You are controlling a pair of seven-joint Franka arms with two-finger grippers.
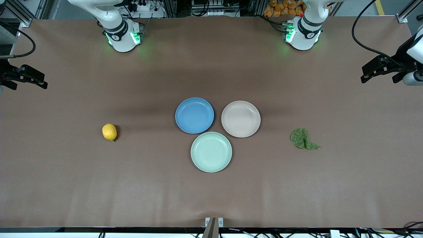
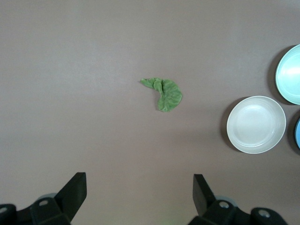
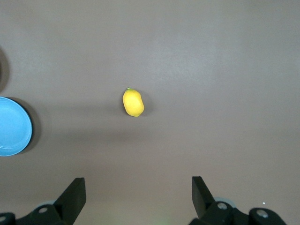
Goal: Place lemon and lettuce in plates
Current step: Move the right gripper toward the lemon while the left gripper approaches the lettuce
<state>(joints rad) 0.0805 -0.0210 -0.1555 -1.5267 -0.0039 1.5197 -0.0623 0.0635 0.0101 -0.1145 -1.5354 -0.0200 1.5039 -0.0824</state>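
Nothing picked up yet: lemon (image 1: 109,132) sat at 9 o'clock of the blue plate (image 1: 194,115), lettuce (image 1: 303,139) at 3 o'clock of the beige plate (image 1: 241,118). Left claw (image 2: 139,188) and right claw (image 3: 138,190) hung wide open, high above each. Probably needed a straight drop, then pinching.

Bare brown table (image 1: 66,178) surrounds the small yellow oval lemon (image 1: 109,132), so my right gripper (image 3: 138,199), fingers spread wide, could drop on it from any side. The dark green wrinkled lettuce leaf (image 1: 303,139) lies equally unhemmed under my open left gripper (image 2: 139,196). The only crowding is mid-table: round blue plate (image 1: 194,115), beige-pink plate (image 1: 241,118) and mint-green plate (image 1: 211,151) sit nearly rim to rim.
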